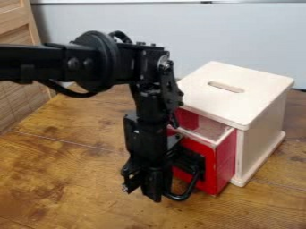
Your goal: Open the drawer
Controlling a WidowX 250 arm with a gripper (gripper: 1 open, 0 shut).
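The drawer (213,166) has a red front and stands partly pulled out of the pale wooden cube (253,112), with its red side wall showing. Its black wire loop handle (187,190) sticks out toward the lower left. My gripper (147,189) points straight down at the handle's outer end. It looks shut on the handle, though the black fingers blend with the black wire and the contact itself is hard to make out. The black arm (72,64) reaches in from the left.
The cube has a slot (225,87) on top and sits at the right on a worn wooden tabletop (60,174). A pale wooden panel (17,40) stands at the back left. A light grey wall runs behind.
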